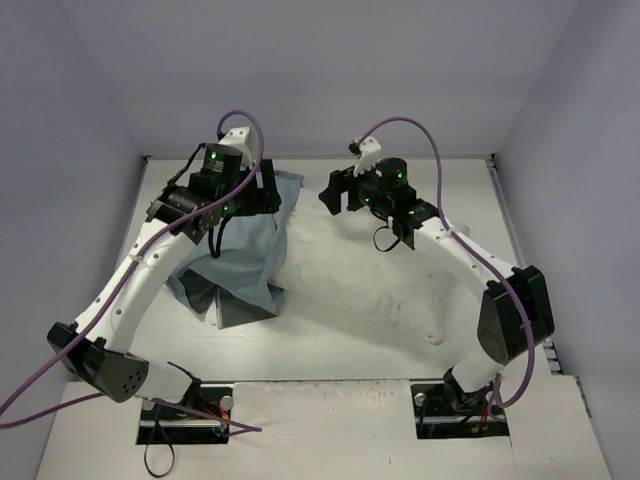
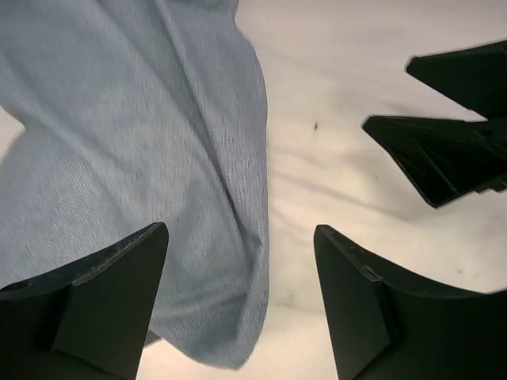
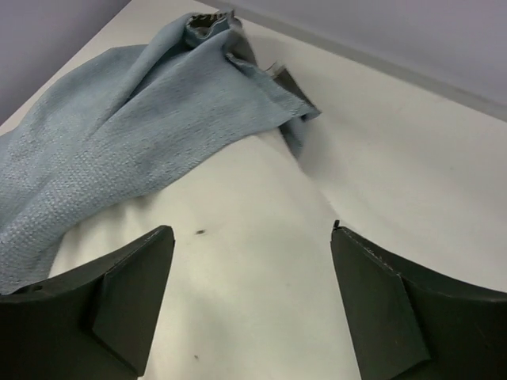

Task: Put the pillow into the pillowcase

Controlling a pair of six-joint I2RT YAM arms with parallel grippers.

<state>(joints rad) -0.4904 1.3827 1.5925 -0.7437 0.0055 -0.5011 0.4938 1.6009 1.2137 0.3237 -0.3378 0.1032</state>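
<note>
The white pillow (image 1: 350, 275) lies across the middle of the table. The pillowcase (image 1: 245, 250), pale blue-grey side up with a dark part at its near edge, lies crumpled over the pillow's left end. My left gripper (image 1: 268, 190) is open and empty above the pillowcase's far right edge; its wrist view shows the pillowcase (image 2: 135, 142) edge between the jaws (image 2: 239, 229), with the pillow (image 2: 348, 182) beneath. My right gripper (image 1: 337, 192) is open and empty over the pillow's far end. Its wrist view (image 3: 253, 231) shows the pillow (image 3: 238, 261) below and the pillowcase (image 3: 135, 119) beyond.
The white table (image 1: 330, 345) is enclosed by pale walls at the back and sides. The right gripper's fingers (image 2: 451, 150) show in the left wrist view, close to the left gripper. The arm bases stand at the near edge.
</note>
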